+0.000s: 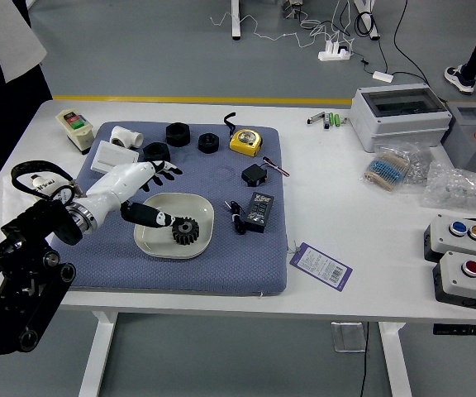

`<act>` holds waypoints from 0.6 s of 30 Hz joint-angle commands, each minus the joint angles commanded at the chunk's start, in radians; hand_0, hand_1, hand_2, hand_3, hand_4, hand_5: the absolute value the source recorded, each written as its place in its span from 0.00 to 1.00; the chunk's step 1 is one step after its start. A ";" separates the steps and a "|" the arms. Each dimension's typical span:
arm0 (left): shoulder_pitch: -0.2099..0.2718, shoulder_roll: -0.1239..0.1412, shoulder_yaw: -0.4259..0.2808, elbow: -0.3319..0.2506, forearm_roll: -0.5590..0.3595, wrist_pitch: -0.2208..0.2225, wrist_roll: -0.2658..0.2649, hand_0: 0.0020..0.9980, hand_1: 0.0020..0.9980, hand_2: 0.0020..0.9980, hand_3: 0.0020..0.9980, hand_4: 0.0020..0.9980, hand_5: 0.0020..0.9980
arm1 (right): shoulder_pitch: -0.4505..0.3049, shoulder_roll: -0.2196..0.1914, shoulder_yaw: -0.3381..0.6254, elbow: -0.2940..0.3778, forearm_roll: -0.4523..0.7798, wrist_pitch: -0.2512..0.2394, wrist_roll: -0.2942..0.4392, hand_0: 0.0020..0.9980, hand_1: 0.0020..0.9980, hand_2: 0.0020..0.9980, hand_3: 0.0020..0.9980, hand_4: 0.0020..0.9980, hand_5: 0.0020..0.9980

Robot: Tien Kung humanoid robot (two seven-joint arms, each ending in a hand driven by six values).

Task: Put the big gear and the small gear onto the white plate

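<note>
Your big gear [186, 231] lies on the white plate [157, 242], just beside the tip of your left hand's [121, 187] lowest finger, toward the plate's right side. That finger reaches out over the plate's left part. Your other fingers [165, 168] are spread past the plate's far-left edge, and the hand grips nothing. You cannot make out the small gear in this view. Under hand and plate runs the blue mat [230, 277].

Just beyond your upper fingers stand a black ring [156, 152] and a white box [109, 157], with a white pipe fitting [126, 137] behind the box. Farther out from the fingertips are two more black rings and, to their right, the yellow tape measure [245, 141]. Right of your fingers sit a black adapter [254, 175], a coiled black cable [236, 218] and a dark box [259, 212]. Well apart, at the table's right, are two button boxes [469, 238]. Part of a person [5, 37] in white and black shows at upper left, beyond your hand.
</note>
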 joint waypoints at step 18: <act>-0.149 0.013 -0.065 0.319 0.000 0.024 -0.052 0.50 0.67 0.74 0.78 1.00 0.08 | 0.010 0.000 0.009 0.001 0.005 -0.003 -0.002 0.66 0.68 0.74 0.57 0.79 0.68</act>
